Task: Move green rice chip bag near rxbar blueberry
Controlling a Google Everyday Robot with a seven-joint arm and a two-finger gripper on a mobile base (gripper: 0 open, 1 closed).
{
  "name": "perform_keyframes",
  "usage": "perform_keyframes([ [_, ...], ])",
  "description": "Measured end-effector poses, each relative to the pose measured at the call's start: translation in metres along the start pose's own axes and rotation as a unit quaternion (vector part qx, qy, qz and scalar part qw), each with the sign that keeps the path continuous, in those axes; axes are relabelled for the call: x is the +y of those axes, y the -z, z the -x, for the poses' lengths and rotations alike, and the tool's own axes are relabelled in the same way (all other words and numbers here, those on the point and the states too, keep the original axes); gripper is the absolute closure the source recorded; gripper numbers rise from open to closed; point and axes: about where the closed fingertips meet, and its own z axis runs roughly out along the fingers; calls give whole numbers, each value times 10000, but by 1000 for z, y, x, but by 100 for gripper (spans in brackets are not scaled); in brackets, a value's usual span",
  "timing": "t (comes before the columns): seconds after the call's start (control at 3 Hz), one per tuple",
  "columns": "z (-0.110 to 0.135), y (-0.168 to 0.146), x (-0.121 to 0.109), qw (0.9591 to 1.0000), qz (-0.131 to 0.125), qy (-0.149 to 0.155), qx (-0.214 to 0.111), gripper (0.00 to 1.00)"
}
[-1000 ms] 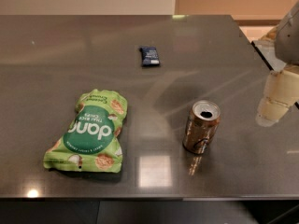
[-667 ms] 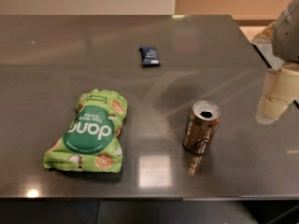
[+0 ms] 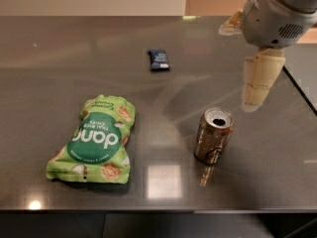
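Observation:
The green rice chip bag (image 3: 95,139) lies flat at the front left of the dark table, with its "dang" lettering upside down. The rxbar blueberry (image 3: 158,59) is a small dark navy bar lying farther back, near the table's middle. My gripper (image 3: 256,88) hangs above the table at the right, just behind and to the right of the drink can. It is far from both the bag and the bar and holds nothing that I can see.
A brownish-gold opened drink can (image 3: 213,135) stands upright at the front right, between the bag and my gripper. The table's right edge (image 3: 300,88) runs close behind the arm. The front edge (image 3: 148,211) is just below the bag.
My gripper has moved left and a little farther back, in over the table toward the can. The bag, the bar and the can have not moved.

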Motion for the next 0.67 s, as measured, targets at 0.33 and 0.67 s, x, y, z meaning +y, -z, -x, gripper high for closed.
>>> perform_keyframes([
  [0.33,38,-9,-19,9975,94,654,-259,0],
  [0.67,77,-20,-28,9900,277,1276,-532,0],
])
